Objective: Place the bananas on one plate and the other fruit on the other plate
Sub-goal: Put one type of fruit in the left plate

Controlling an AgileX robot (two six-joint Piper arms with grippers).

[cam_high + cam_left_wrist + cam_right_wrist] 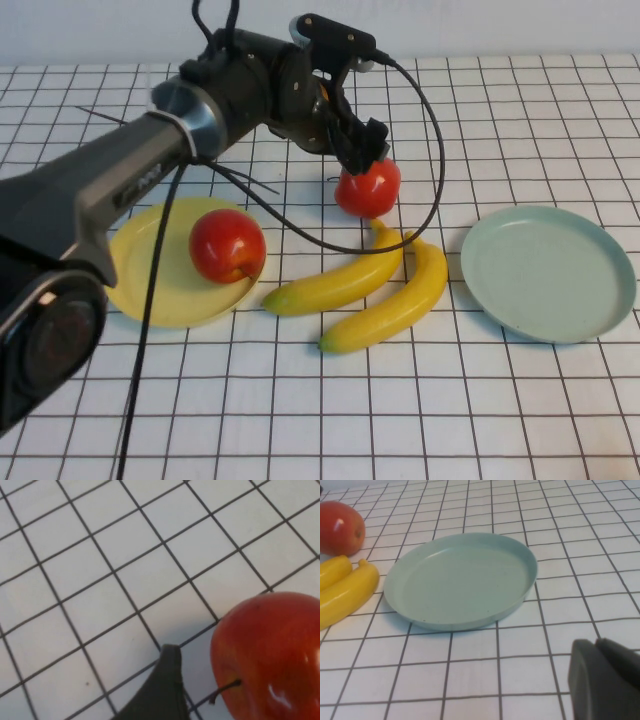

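Behind the bananas [365, 285] on the bench, your left pincer [365, 150] sits just above the second apple [368, 188], grip unclear, yellow plate [135, 275] leftward; right pincer [600, 680] parked near the blue-green plate [548, 272].

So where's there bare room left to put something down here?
The blue-green plate is bare, and so is the checked cloth in front of the bananas. The middle is crowded: the left claw at one apple, another apple on the yellow plate. The right claw sits beside the blue-green plate.
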